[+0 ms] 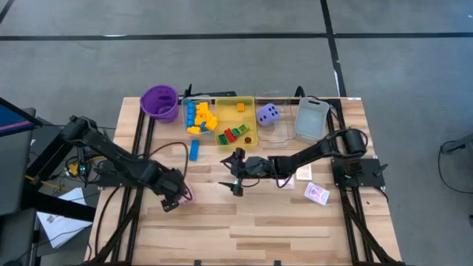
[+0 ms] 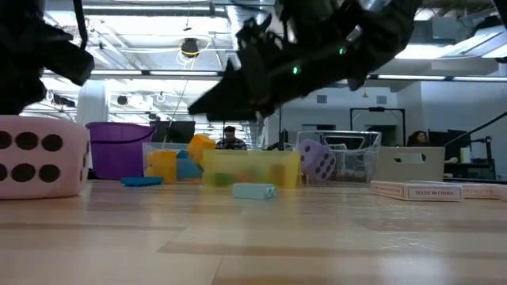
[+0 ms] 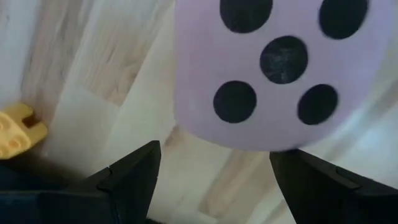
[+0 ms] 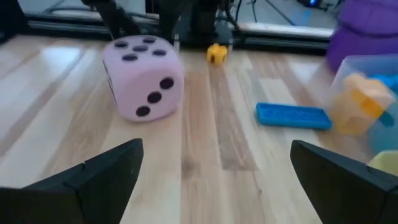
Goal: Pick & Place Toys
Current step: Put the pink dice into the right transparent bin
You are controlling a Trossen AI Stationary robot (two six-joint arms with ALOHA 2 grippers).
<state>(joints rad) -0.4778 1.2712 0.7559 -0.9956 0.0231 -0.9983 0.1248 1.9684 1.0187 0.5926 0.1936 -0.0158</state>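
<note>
Two dark robot arms are working over a wooden table [image 1: 244, 214] strewn with toys. The left gripper [image 1: 174, 196] is hanging low over the table's left front part, its fingers [image 3: 134, 171] standing apart just short of a pink die [image 4: 143, 76] that is sitting on the wood; the die is filling the upper right of the left wrist view, not clamped. A small yellow block [image 4: 216, 54] is lying on the table beyond the die.

The right gripper [image 1: 236, 172] is hovering near the table's middle, its fingers [image 4: 102, 171] spread wide with nothing between them, facing the pink die across bare planks.

A flat blue block [image 1: 194, 151] is lying on the wood just in front of the trays. Behind it, a clear tray [image 1: 194, 98] is holding yellow and blue blocks, and a yellow tray [image 1: 250, 100] is holding red, green and orange pieces. A purple die [image 1: 267, 114] is resting in another clear tray [image 1: 279, 134] to the right, next to a grey tray [image 1: 312, 118]. A purple cup [image 1: 160, 102] is standing at the back left. Red-patterned cards [image 1: 316, 193] are lying near the right arm's base.
</note>
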